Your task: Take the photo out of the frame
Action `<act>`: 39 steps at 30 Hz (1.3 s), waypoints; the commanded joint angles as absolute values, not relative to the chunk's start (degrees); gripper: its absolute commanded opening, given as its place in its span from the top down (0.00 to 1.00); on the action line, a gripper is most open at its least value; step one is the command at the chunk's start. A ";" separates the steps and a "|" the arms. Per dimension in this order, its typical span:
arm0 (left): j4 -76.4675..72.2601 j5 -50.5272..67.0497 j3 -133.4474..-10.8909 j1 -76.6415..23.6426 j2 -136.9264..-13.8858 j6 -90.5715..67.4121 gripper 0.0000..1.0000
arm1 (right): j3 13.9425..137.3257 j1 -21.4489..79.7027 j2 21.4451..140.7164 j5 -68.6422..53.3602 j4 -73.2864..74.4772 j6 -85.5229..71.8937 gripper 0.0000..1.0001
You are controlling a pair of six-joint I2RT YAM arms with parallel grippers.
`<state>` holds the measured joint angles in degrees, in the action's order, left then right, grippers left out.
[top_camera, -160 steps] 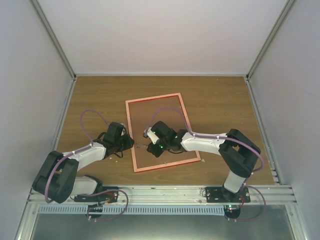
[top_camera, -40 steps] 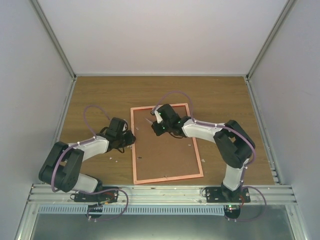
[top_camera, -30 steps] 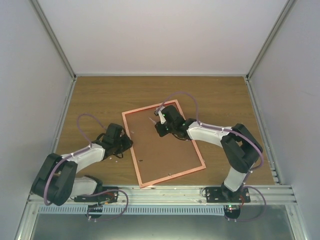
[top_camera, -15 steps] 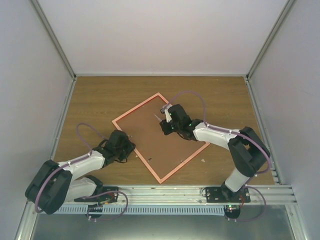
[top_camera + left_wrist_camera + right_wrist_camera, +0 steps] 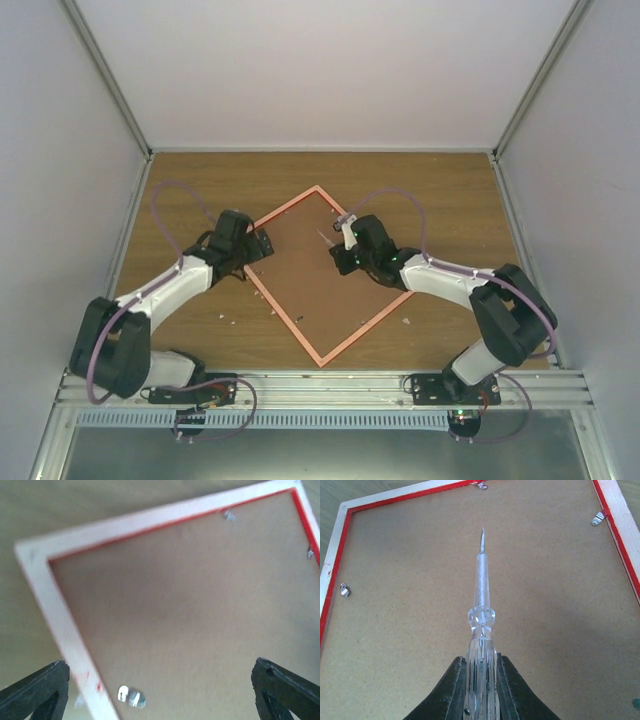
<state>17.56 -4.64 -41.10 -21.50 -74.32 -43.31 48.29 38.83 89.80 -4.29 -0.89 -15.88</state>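
the frame (image 5: 283,317) lies face down on the wooden surface (image 5: 190,190), turned so its corners point like a diamond. its pale back rim encloses the brown backing board (image 5: 310,275). the photo is not visible. i judge that it sits under that board, inside the frame.

the right hand (image 5: 481,680) is closed on a clear-handled screwdriver (image 5: 481,605). the tip hangs over the middle of the board, pointing toward the frame's far rim. the left hand (image 5: 252,243) is spread wide and holds nothing. it hovers over the frame corner nearest the left arm, with its fingers (image 5: 37,687) to either side of the rim by that corner.

small metal tabs (image 5: 598,518) sit along the inside of the rim, and at least 3 show in each wrist view. they appear to pin the board in place.

the frame looks thin, stiff and light. it will probably slide or spin on the smooth surface when it is pried, so it needs pinning at the rim, best at a corner. the tabs are small and probably springy, and the tip should go under each 1 close to the rim. the board seems a rigid sheet that lifts at an edge once it is freed.

the photo should be light, floppy and easily creased or scratched. it should be taken by its edge, well away from the screwdriver tip. i cannot tell whether glass lies beneath it.
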 commanded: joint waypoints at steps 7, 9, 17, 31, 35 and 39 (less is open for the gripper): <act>19.55 -1.32 -62.12 -15.93 -96.85 -16.43 0.01 | 43.34 37.69 85.77 -6.39 -8.81 -12.19 0.99; 21.37 -1.93 -66.08 -14.76 -101.00 -14.45 0.01 | 42.30 37.61 85.03 -6.47 -10.06 -12.00 0.99; 23.79 2.52 -74.20 -11.49 -109.85 -7.68 0.02 | 38.77 37.40 82.19 -4.64 -13.77 -11.60 1.00; 25.46 7.37 -77.24 -10.24 -115.58 -7.23 0.17 | 38.75 37.24 82.32 -3.74 -13.30 -11.38 1.00; 24.85 8.22 -76.03 -10.11 -115.61 -8.42 0.27 | 38.76 37.25 82.28 -3.10 -12.72 -11.29 1.00; 23.87 7.89 -73.41 -9.98 -114.02 -9.88 0.40 | 39.03 37.27 82.17 -3.12 -11.99 -11.34 0.99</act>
<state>24.69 7.16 -75.90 -10.28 -114.41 -8.36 39.29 37.80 83.24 -4.25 -11.55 -12.25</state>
